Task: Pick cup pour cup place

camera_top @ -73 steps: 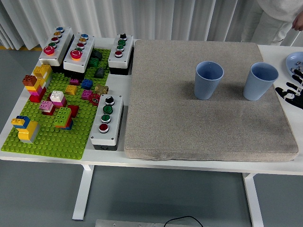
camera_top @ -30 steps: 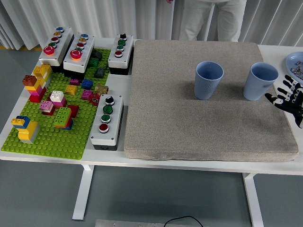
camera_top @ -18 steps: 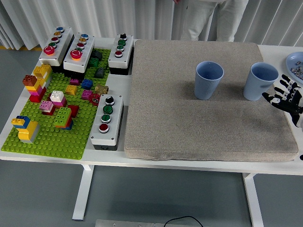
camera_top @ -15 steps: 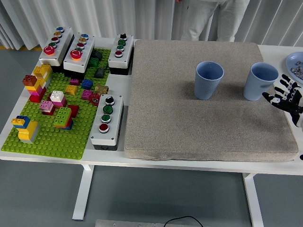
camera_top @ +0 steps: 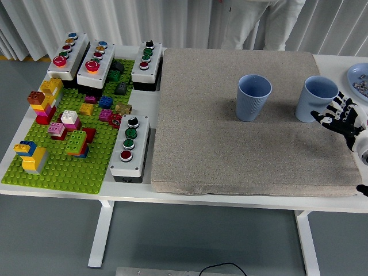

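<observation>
Right hand (camera_top: 339, 119) is hanging at the right edge with fingers spread, gripping nothing, fingertips just beside the right cup (camera_top: 315, 99). That cup is standing upright on the mat (camera_top: 230, 155); left cup (camera_top: 253, 97) is sitting near it, also upright. Mat is lying on the counter (camera_top: 144, 98).

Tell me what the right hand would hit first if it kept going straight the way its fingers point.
Most likely the right blue cup. The right hand is open, its fingers aimed left and slightly away, close beside that cup's lower wall. Depth is hard to judge from this one view, so it could pass just in front.
</observation>
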{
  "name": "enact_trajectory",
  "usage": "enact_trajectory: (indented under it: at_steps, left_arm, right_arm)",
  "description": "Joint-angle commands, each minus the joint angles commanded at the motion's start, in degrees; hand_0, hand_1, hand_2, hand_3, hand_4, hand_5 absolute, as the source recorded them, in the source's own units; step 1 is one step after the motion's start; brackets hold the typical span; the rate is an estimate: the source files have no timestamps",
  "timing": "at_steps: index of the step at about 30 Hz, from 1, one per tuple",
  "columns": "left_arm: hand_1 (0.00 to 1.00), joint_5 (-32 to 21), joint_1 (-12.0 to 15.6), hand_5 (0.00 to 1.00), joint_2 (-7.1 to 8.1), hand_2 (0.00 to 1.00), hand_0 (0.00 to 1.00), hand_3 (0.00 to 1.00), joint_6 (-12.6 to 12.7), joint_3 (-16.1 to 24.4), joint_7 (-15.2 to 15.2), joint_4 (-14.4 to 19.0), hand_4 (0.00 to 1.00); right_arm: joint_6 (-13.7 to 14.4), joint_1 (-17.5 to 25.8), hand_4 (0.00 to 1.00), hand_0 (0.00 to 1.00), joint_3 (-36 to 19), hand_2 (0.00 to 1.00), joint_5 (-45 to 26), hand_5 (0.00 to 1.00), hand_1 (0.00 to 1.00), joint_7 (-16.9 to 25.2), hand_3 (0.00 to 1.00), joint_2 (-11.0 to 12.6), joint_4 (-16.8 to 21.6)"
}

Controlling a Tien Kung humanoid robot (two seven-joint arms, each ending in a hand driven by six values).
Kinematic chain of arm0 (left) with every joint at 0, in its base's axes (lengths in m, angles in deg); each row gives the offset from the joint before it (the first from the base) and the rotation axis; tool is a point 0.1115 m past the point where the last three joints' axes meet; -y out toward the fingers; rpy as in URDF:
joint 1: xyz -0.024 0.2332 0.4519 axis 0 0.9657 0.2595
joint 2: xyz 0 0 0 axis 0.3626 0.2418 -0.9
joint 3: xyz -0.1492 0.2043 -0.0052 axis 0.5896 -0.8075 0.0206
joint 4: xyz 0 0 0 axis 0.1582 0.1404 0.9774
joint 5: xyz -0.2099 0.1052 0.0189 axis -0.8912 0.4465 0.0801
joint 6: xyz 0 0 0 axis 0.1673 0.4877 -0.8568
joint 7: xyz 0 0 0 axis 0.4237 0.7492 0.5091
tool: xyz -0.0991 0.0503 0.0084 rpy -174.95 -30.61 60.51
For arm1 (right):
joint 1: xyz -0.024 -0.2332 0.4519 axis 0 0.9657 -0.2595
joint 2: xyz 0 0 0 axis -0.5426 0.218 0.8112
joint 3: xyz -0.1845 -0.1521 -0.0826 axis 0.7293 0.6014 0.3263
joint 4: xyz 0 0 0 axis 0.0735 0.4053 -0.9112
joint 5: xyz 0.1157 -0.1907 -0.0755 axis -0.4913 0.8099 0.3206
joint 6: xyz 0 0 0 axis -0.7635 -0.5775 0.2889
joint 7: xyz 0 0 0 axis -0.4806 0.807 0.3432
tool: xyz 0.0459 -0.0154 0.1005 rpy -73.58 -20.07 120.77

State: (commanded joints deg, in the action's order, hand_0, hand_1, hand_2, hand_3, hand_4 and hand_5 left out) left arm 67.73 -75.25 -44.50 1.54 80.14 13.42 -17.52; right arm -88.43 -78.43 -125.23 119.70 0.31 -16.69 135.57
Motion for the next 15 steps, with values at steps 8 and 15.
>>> enact_trajectory:
  at_steps: [8,15]
  left_arm:
    - [0.799,0.21,0.11,0.892,0.02,0.833,0.731,0.669,-0.02,0.02,0.02,0.00,0.511]
    - [0.800,0.13,-0.21,0.892,-0.06,0.833,0.731,0.667,-0.03,-0.02,-0.04,0.00,0.511]
  right_arm:
    - [-0.01,-0.27,0.858,0.925,0.19,0.998,-0.06,0.359,0.902,0.25,0.972,-0.19,-0.62]
    - [0.20,-1.10,0.857,0.924,0.61,0.998,-0.24,0.359,0.901,0.46,0.971,-0.50,-1.48]
